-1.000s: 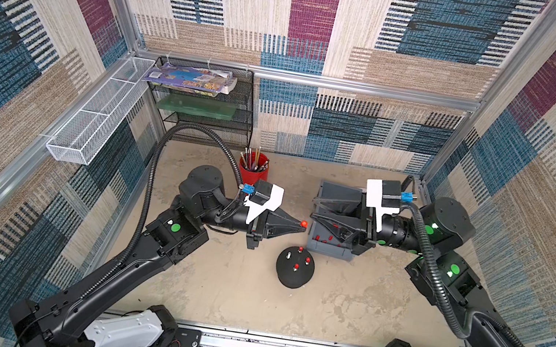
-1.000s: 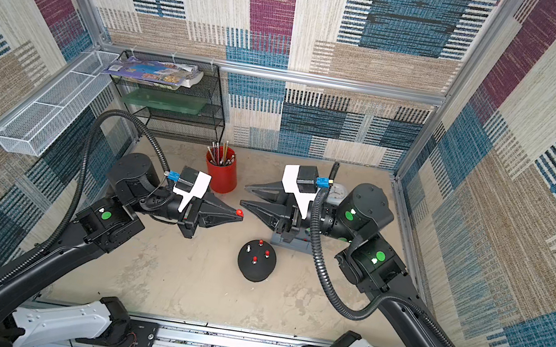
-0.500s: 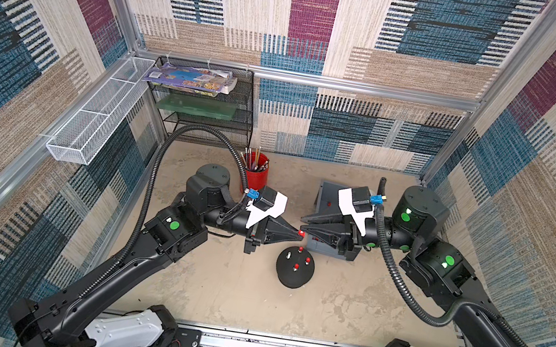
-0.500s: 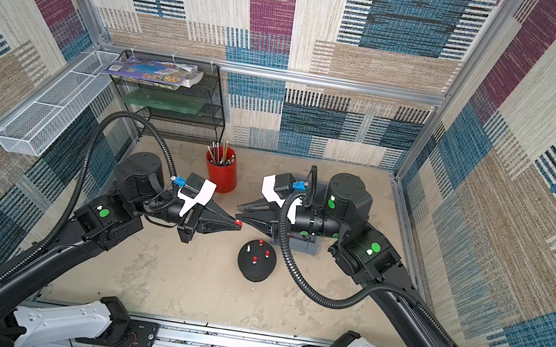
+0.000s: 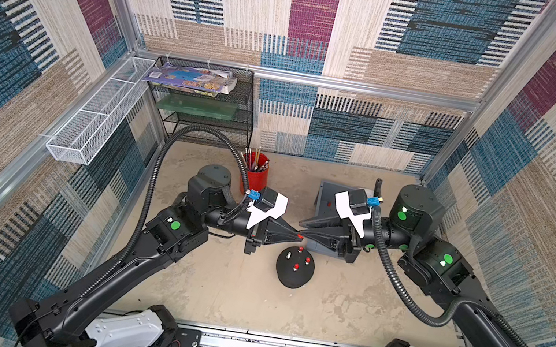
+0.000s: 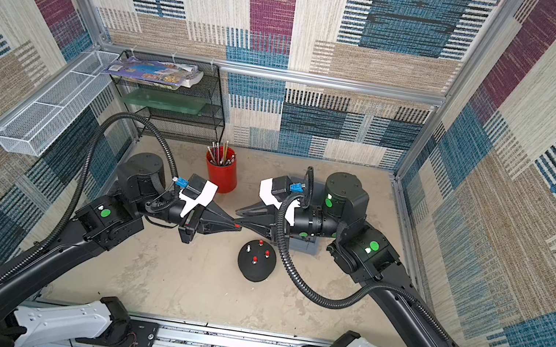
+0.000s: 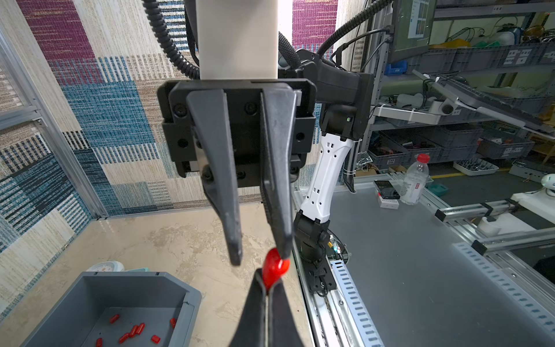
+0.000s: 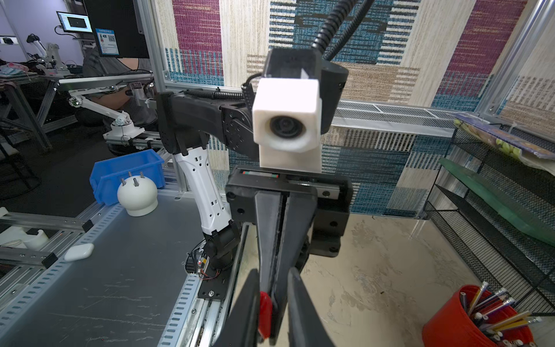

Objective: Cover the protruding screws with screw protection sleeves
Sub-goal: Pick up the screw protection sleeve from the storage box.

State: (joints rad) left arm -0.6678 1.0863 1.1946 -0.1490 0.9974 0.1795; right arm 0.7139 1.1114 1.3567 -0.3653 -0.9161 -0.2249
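Left end effector (image 7: 268,282): pressed together on one red sleeve (image 7: 274,268), which sticks out past its tip, clear of the table (image 5: 246,300).
Right end effector (image 7: 260,258): jaws apart, straddling that sleeve; one finger (image 7: 282,240) touches it, the other stands off.
Why: the two are tip to tip, so I judge this a handover or re-grip to turn the sleeve for fitting.
Position: the tips meet in the air just beyond the dome (image 5: 293,275).
Screws (image 5: 288,255): four on the dome; three capped red, one bare.
Spare sleeves: about seven loose in the grey bin (image 7: 168,281), which the view cuts off.
Left to do: judged one screw.
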